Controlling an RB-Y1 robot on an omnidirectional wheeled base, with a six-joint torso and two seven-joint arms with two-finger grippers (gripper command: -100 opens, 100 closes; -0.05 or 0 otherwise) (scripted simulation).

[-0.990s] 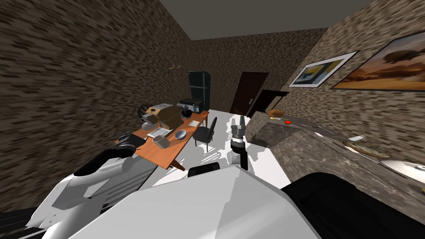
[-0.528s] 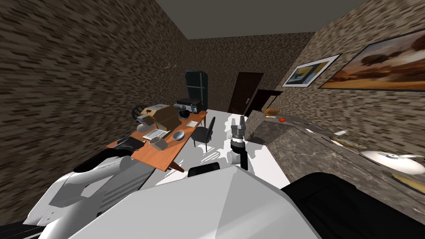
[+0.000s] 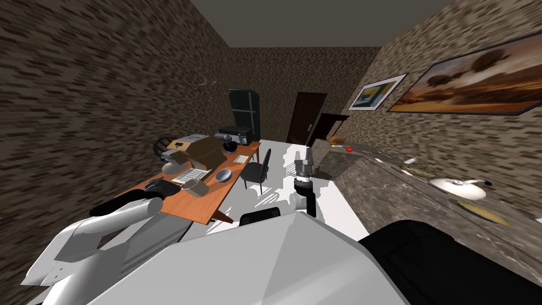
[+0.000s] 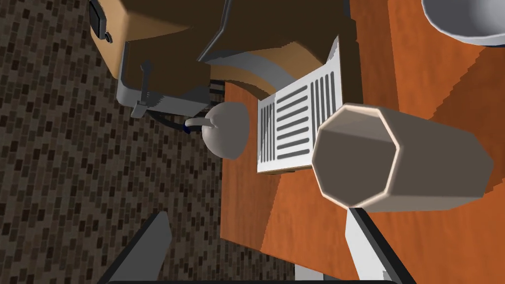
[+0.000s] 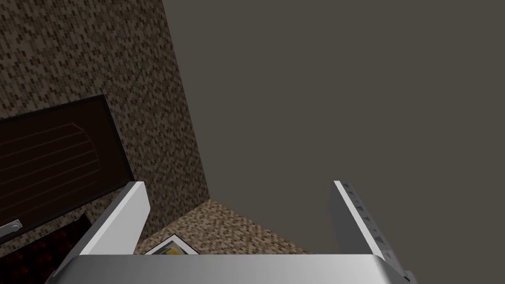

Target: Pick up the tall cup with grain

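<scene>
Our left gripper [image 4: 256,214], fingers apart, hovers over the orange wooden table [image 3: 206,204]. The tall beige faceted cup [image 4: 399,162], left of centre in the head view, stands just outside one finger. Our right gripper [image 5: 239,184], also spread, is far off.

Brown brick-patterned walls [image 3: 79,106], white floor [image 3: 341,209], orange table [image 3: 211,204], dark chair [image 3: 256,172], grey marble counter [image 3: 381,190], dark door [image 3: 306,119].

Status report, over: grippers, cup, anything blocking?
Left gripper open, short of tall beige eight-sided cup on orange table; cup sits off one finger, not centred. Right gripper open, raised. White slatted panel close beside cup.
</scene>
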